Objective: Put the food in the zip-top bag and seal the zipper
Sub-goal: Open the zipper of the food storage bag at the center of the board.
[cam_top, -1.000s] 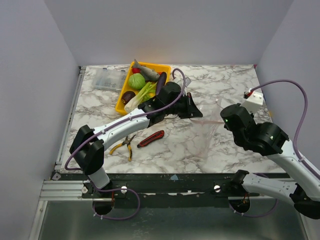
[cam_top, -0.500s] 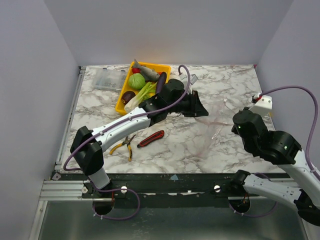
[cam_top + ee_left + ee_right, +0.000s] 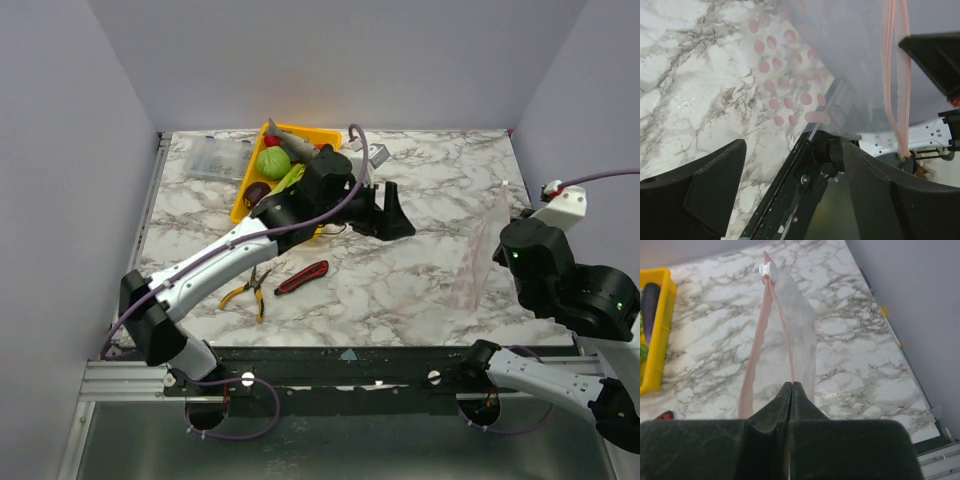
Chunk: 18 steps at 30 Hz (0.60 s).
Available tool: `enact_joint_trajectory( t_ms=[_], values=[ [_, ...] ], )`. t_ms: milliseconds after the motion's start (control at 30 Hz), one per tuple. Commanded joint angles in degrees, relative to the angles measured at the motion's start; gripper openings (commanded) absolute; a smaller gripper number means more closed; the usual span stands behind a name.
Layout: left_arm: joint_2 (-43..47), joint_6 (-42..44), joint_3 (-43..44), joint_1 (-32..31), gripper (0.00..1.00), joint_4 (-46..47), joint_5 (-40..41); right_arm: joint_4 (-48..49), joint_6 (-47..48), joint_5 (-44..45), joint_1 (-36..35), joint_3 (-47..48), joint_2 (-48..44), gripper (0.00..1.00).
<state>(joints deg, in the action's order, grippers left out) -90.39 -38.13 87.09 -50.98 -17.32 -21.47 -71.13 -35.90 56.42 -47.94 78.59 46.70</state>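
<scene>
I am at the opening step, with nothing bagged yet. My right gripper (image 3: 791, 385) is pinched shut on the zipper (image 3: 754, 355), and the zip-top bag (image 3: 480, 260) hangs from it over the right side of the marble table (image 3: 400, 290), its lower end clear of the surface. From my right wrist the two pink lips seem to part below the white slider (image 3: 768, 269), so I judge the mouth to be at least partly open, with only one lip in my grip. My left gripper (image 3: 794, 150) has its jaws spread wide and holds nothing. It sits mid-table, pointed at the dotted plastic and well apart from it. All the food (image 3: 272, 162) I can see lies in the yellow tray (image 3: 322, 131) at the far left, so next I think the left gripper must either take the free lip to spread the mouth or turn back to the tray for a first piece. The film is floppy, so either calls for a gentle approach. By my count there is one bag, one tray, one pair of pliers (image 3: 250, 292), one utility knife (image 3: 302, 277) and one clear box (image 3: 215, 158). In the tray I can make out six pieces: a cabbage, a fish (image 3: 290, 143), a tomato (image 3: 270, 141), an eggplant (image 3: 258, 192), a leek and a dark brown round one. My left arm covers part of the tray, so there may be more.
</scene>
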Motion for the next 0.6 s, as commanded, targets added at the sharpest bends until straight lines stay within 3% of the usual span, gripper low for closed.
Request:
enact_joint_trajectory(
  t_ms=[0, 33, 167, 400, 567],
  values=[
    [12.67, 7.09, -6.2, 1.0, 0.85, -3.89, 3.12, -5.34, 3.07, 5.83, -0.03, 5.7, 1.17, 0.01],
    [15.24, 7.81, -8.55, 1.43, 0.93, -4.57, 3.98, -5.66, 3.68, 6.29, -0.04, 6.7, 2.42, 0.01],
    [24.13, 9.65, -16.93, 4.73, 0.95, -9.79, 9.32, -2.61, 8.78, 2.09, -0.05, 7.63, 7.34, 0.01],
    [39.69, 11.59, -29.03, 12.48, 0.99, -16.99, 15.4, 23.5, 15.01, -19.34, -0.04, -9.11, 15.23, 0.01],
    [42.38, 10.01, -31.4, 17.24, 0.99, -20.88, 18.72, 37.61, 12.72, -28.97, -0.05, -17.67, 24.1, 0.0]
  ],
)
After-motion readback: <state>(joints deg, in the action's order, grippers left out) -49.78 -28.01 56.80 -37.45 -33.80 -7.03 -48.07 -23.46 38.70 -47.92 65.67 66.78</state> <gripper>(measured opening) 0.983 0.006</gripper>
